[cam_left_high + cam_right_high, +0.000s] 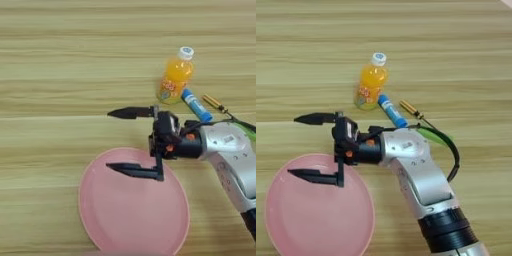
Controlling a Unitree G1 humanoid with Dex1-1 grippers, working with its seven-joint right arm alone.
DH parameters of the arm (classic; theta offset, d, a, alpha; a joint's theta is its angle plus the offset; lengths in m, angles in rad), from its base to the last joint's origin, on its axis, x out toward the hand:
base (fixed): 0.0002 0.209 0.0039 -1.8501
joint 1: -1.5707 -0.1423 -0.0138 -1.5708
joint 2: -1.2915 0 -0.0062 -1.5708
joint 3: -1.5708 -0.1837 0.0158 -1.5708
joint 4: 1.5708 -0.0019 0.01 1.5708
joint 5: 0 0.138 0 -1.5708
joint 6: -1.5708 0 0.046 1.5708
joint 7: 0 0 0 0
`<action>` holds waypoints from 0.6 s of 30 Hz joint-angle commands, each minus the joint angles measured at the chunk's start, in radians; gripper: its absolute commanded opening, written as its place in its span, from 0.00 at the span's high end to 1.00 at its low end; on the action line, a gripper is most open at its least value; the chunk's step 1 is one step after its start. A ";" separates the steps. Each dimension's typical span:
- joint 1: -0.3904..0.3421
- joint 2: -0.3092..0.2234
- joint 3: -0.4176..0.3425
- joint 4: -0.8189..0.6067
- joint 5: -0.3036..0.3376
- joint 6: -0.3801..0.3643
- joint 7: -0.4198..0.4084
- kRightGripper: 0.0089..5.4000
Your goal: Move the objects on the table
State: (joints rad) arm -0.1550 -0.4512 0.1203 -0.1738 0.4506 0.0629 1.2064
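The robot's right jaws [116, 140] stand wide apart and hold nothing: one black finger [131, 113] points left over the bare wood, the other [134, 171] hangs over the upper part of the pink plate [135, 220]. That lower finger does not touch the plate. The plate lies flat at the near edge of the desk [55, 75], partly cut off by the bottom of the view.

Behind the wrist, the silver forearm [416, 175] runs back to the lower right. Beyond it, up and to the right of the jaws, the orange-drink bottle [176, 76] stands upright with its white cap on top. Just beside its base lies a blue-and-white tube [196, 105], and just past that a slim screwdriver with an amber handle [214, 103], partly hidden by the arm and its black cable [437, 136].

The step in hand looks like an approach, with the orange-drink bottle seemingly the target. The next move would call for moving across until the bottle sits between the fingers, then closing; alignment matters.
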 commanded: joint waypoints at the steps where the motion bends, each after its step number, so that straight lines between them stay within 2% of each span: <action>1: -0.111 0.012 -0.114 -0.055 0.122 0.052 -0.085 0.00; 3: -0.135 0.021 -0.144 -0.050 0.153 0.070 -0.114 0.00; 10: -0.201 0.052 -0.208 -0.015 0.181 0.086 -0.199 0.00; 18: -0.281 0.098 -0.277 0.049 0.174 0.064 -0.310 0.00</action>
State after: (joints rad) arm -0.3425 -0.3466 -0.1209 -0.1118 0.6265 0.1622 0.9462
